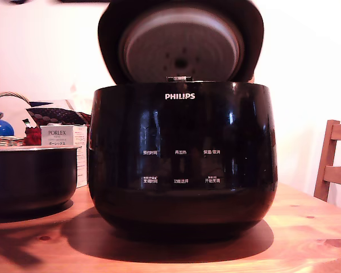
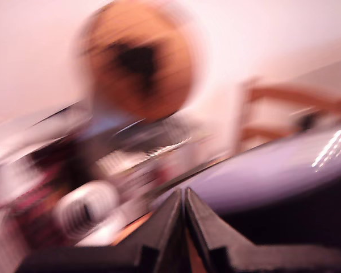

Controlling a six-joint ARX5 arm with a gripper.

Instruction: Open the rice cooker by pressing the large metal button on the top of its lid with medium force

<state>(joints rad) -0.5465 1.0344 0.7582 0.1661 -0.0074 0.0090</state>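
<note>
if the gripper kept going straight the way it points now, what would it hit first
Hard to say, the wrist view is badly blurred. The shut gripper points past a glossy lilac curved surface toward blurred clutter; no clear obstacle shows directly ahead.

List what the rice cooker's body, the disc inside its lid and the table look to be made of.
Rice cooker: glossy black shell, likely plastic or lacquered metal; sharp window reflections show on it.
Disc inside the raised lid: pale, matte, dimpled; metal or plastic, unclear.
Table: wood, with visible grain and knots.
</note>
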